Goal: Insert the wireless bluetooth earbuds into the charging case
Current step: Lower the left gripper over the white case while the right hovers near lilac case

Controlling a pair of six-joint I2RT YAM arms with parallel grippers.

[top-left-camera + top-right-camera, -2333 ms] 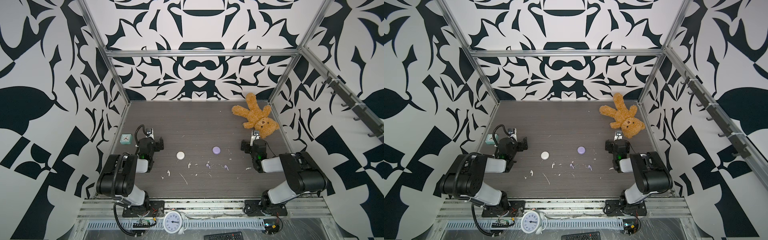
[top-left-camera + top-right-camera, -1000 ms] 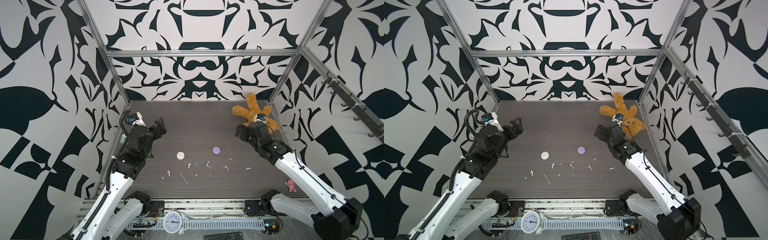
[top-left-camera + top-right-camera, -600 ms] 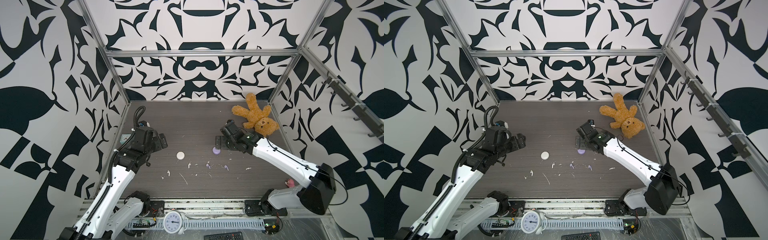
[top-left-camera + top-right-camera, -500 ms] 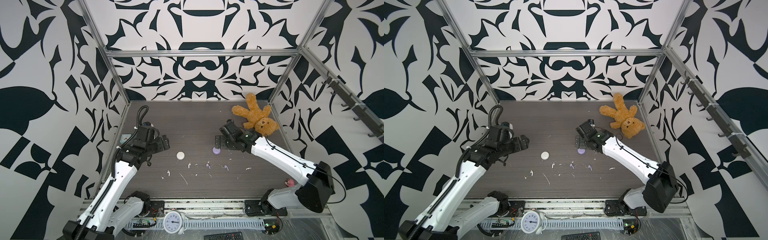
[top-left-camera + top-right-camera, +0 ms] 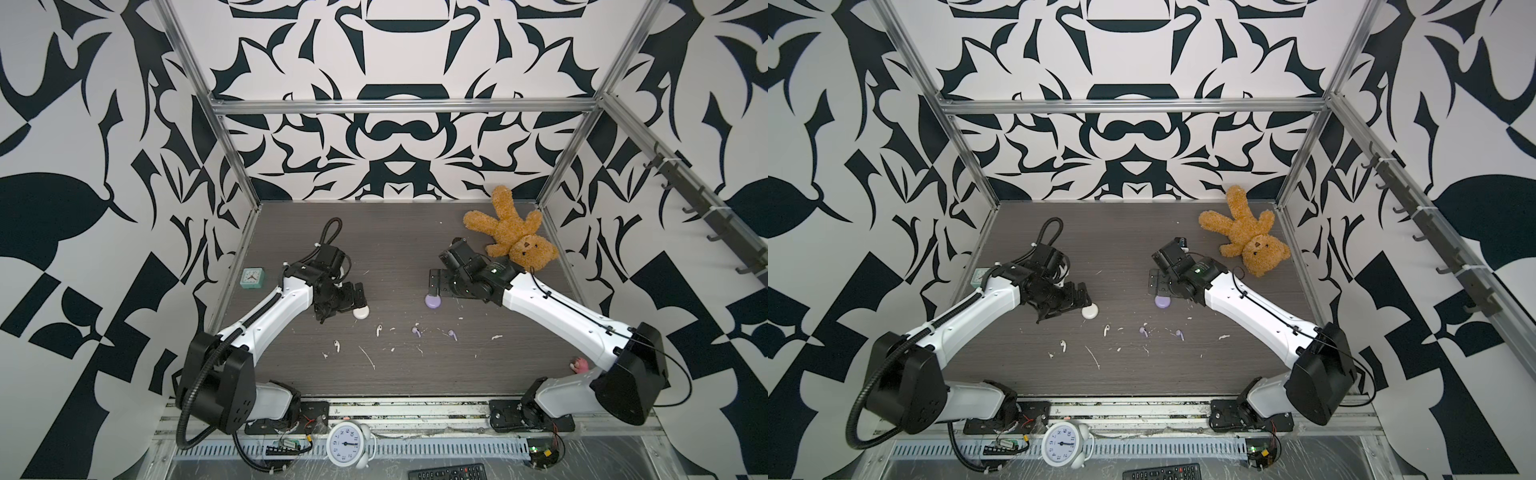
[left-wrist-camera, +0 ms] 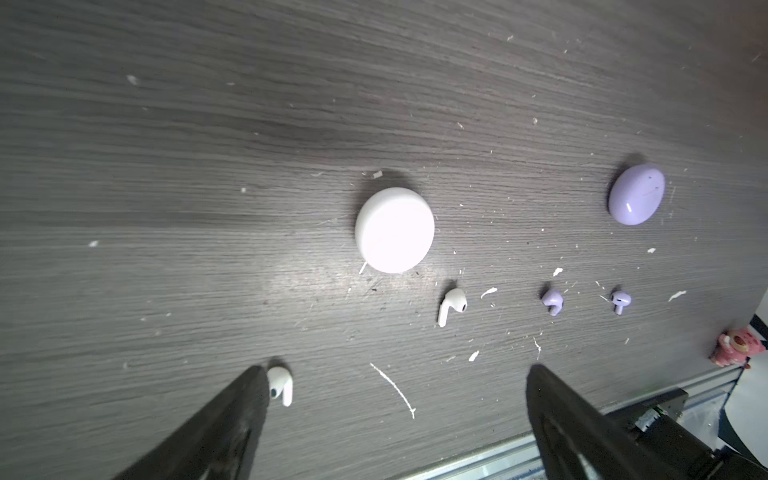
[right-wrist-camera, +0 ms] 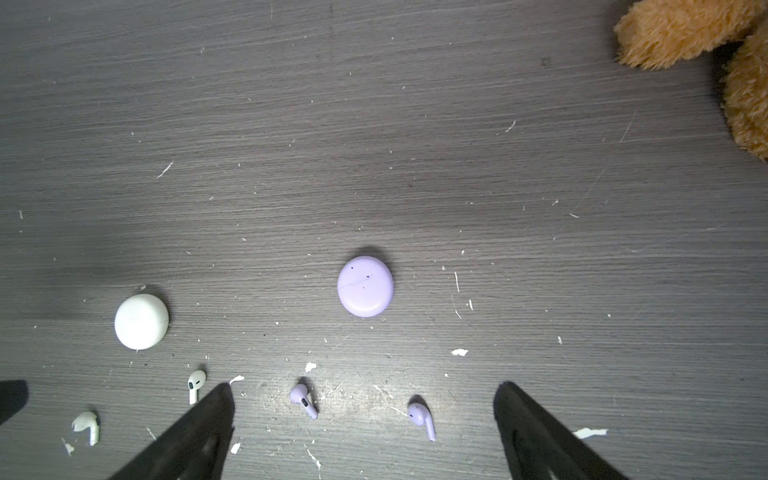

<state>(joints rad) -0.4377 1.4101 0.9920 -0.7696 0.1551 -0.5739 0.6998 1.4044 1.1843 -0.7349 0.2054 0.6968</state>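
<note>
White case (image 6: pixel 394 230), purple case (image 7: pixel 365 286) — closed

Both top views come to me bright, evenly lit and sharp, with only soft shadows under the arms. On the left wrist feed the white case (image 6: pixel 394 230) is blown out to flat glare, and a pale sheen lies on the table (image 6: pixel 166 174) just beside it. The fingers (image 6: pixel 232 419) of the left hand (image 6: pixel 397 366) are dark and blurred. On the right wrist feed a dim shadow band crosses the table.
</note>
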